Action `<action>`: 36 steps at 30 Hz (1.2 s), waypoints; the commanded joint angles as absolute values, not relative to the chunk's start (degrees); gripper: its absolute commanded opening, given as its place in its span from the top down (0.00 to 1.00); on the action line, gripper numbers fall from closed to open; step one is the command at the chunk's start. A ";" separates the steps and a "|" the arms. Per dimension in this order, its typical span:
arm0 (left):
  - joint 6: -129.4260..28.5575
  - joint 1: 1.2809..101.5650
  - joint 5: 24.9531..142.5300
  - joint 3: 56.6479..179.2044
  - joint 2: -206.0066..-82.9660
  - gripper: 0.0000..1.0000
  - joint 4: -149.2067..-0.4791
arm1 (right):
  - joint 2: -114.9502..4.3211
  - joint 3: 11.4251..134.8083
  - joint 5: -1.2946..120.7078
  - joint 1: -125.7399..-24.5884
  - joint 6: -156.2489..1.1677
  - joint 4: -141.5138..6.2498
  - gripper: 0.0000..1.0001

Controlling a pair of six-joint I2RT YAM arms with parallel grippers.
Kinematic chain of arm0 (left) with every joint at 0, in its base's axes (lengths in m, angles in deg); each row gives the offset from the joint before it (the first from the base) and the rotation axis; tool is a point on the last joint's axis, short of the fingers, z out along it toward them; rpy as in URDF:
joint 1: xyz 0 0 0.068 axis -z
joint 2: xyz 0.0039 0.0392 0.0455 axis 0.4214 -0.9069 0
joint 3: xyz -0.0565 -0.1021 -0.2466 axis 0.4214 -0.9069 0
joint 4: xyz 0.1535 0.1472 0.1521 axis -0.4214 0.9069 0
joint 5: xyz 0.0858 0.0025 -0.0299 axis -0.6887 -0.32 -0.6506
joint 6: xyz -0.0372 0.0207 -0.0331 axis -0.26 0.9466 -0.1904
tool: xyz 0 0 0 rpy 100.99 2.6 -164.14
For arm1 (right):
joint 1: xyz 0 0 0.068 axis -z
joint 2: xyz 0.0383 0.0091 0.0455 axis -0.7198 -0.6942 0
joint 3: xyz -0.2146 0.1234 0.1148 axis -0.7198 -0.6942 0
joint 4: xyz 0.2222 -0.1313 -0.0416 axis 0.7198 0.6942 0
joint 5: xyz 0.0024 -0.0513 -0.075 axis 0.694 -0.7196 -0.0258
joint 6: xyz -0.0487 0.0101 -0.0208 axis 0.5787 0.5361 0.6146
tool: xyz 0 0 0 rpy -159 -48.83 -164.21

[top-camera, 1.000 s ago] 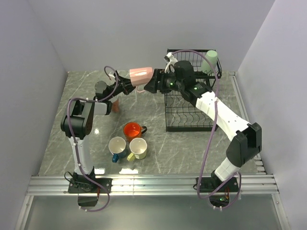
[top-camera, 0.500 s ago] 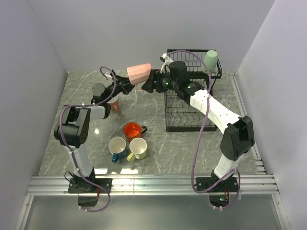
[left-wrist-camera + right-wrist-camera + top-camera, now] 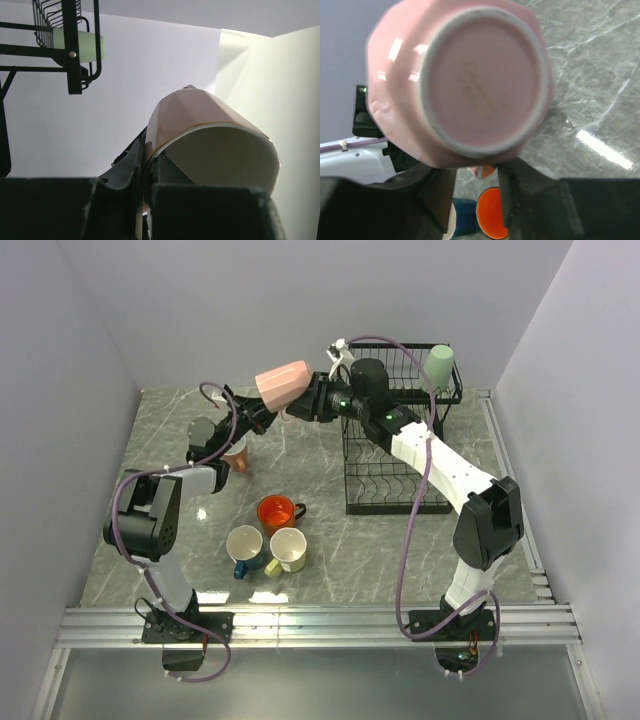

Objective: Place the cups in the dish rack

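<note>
Left gripper (image 3: 145,176): fingers pinched on the wall of the pink mug (image 3: 210,145) at its rim, one finger inside and one outside. The mug's mouth faces the left wrist camera, pale inside showing.

Right gripper (image 3: 476,187): fingers stand a little apart just under the mug's base, which fills the right wrist view. Something pale pink shows in the gap. Cannot tell whether these fingers grip the mug, its handle, or nothing.

Top view: pink mug lies on its side in the air between the two grippers, above the far part of the table (image 3: 150,490). It is left of the dish rack (image 3: 348,475) and not touching it.

Pale green mug (image 3: 437,367) sits in the rack's upper basket, at its right end.

On the table, nearer the arm bases:
- orange mug (image 3: 274,511), upright
- blue mug (image 3: 244,542) and pale yellow mug (image 3: 288,548), side by side just in front of the orange one

Second pink mug (image 3: 237,452) stands on the table farther back, partly hidden by the left arm
</note>
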State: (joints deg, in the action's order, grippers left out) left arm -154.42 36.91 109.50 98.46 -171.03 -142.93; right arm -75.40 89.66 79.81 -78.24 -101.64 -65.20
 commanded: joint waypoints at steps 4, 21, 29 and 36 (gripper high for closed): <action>-193.28 38.81 111.08 99.72 -168.22 0.99 -179.44 | -72.85 90.56 84.67 -78.82 -111.85 -80.17 0.74; -192.23 41.71 115.82 101.22 -173.58 0.84 -179.35 | -67.84 88.10 85.29 -78.64 -124.51 -91.08 1.00; -190.73 41.71 118.98 101.13 -174.99 0.68 -179.26 | -65.91 85.81 82.30 -76.71 -127.85 -93.36 1.00; -189.85 41.71 120.65 101.92 -175.78 0.59 -179.17 | -64.32 84.76 79.93 -74.26 -127.68 -93.27 1.00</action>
